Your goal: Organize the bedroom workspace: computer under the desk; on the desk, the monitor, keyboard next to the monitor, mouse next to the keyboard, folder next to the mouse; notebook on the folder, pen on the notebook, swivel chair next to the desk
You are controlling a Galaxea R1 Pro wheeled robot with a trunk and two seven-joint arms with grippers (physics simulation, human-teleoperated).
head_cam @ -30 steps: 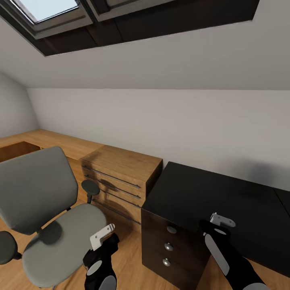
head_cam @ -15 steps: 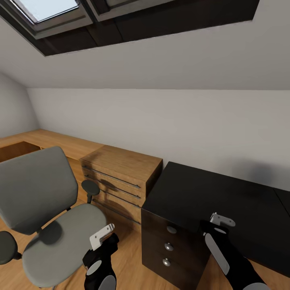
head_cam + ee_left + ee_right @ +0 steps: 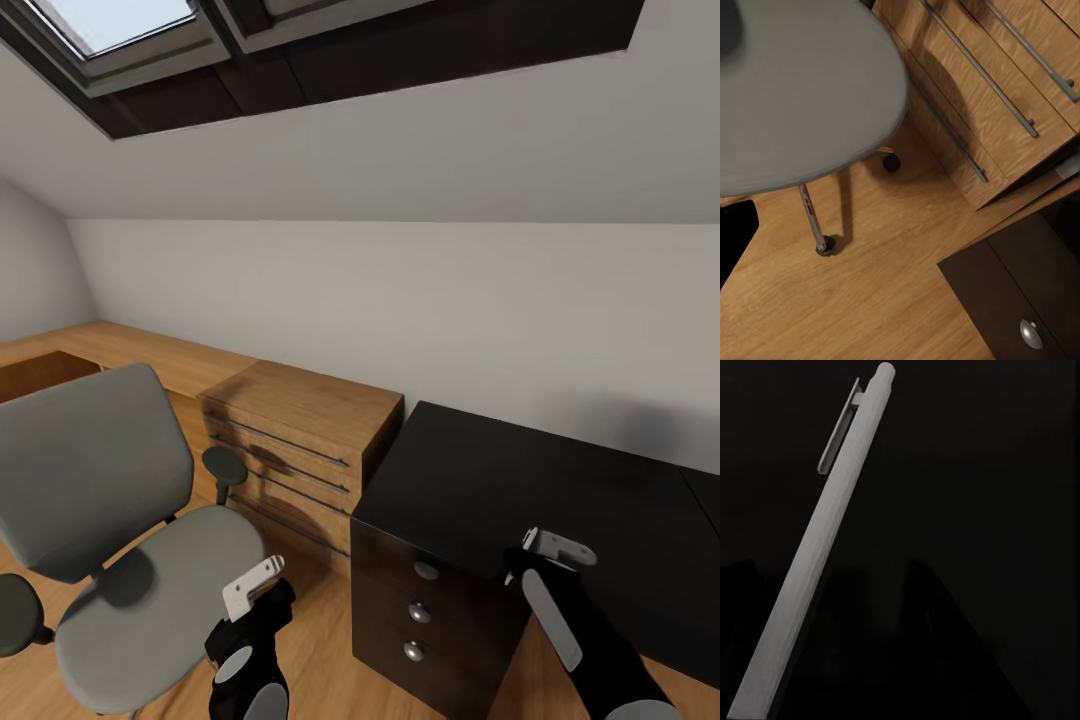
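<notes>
My head camera looks forward and a little down from above my arms, towards the grey sloped wall, with the swivel chair (image 3: 110, 520) at left and the black bench (image 3: 540, 490) at right. My left wrist camera looks down from close above the wood floor (image 3: 870, 292); it shares the chair seat and the wooden dresser (image 3: 997, 97) with the head view. My right wrist camera is very near the pen (image 3: 825, 555) over the dark bench top.

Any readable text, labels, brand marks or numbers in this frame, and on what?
None can be read. The pen, the desk and its drawers, the wooden dresser and the swivel chair carry no print, logo or number.
</notes>
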